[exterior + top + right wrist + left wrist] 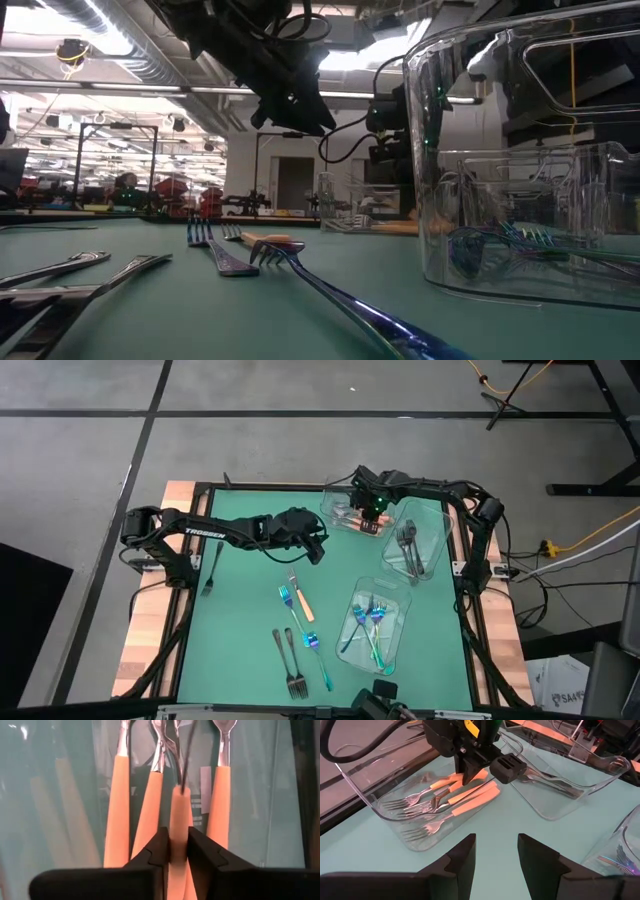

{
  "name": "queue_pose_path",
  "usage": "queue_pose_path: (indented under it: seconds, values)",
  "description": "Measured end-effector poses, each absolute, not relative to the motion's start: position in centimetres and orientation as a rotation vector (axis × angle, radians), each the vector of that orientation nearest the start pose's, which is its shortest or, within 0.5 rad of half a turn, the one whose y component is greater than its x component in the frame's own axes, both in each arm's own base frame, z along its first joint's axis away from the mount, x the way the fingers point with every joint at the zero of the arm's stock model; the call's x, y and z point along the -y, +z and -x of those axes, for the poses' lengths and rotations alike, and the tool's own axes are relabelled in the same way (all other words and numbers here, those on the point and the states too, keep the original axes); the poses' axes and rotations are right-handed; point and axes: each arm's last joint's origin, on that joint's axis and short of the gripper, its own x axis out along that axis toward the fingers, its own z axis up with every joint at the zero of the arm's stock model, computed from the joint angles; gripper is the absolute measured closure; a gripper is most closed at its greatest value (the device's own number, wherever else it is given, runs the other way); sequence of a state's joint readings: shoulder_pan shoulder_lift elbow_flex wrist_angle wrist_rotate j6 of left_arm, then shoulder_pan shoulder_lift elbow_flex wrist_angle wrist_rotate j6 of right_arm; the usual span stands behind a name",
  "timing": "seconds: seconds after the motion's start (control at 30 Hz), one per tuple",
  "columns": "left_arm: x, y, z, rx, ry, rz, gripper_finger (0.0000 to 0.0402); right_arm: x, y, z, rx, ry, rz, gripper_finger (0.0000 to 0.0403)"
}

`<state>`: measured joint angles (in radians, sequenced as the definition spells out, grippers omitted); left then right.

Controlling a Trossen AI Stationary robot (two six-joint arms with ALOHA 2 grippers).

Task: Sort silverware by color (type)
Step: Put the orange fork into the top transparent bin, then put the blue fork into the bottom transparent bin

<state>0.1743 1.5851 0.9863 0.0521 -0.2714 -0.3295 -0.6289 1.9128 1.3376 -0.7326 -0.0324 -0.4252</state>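
High view: green tabletop (240, 660) with both arms reaching in. The right claw (372, 520) hangs over the far clear tray (335, 500), which holds orange-handled forks (350, 518). A second tray (432, 535) to its right holds dark forks (405, 542); a third tray (395, 645), nearer, holds blue forks (370, 622). Loose on the tabletop: one orange fork (301, 600), two more blue forks (288, 600), a pair of dark forks (291, 665) and one dark fork (211, 570) at the left edge. All lie roughly along the near-far line. The left arm stretches across from the left, elbow bent, its claw (316, 548) above bare tabletop.

Low view: only here do the loose forks' tines (262, 252) show curling upward.

Left wrist view: the left claw (496, 851) stands partly open and empty. Beyond it the right claw (487, 767) points steeply down into the tray, over the orange handles.

Right wrist view: the only close look at the grip. The right claw (176, 851) has its fingers (202, 852) pressed on either side of one orange handle (179, 817), long axis straight away from the wrist, three others alongside.
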Motion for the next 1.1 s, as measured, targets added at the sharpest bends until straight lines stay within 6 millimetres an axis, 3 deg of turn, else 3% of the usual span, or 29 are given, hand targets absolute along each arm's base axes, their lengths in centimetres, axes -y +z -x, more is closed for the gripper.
queue_pose_path:
  seconds: [1.1]
  values:
    - [-5.88,22.81,-33.63,-0.489,0.481,0.288,0.0262,21.81,17.59,-30.13,-1.32,-0.233,-0.07,0.0341]
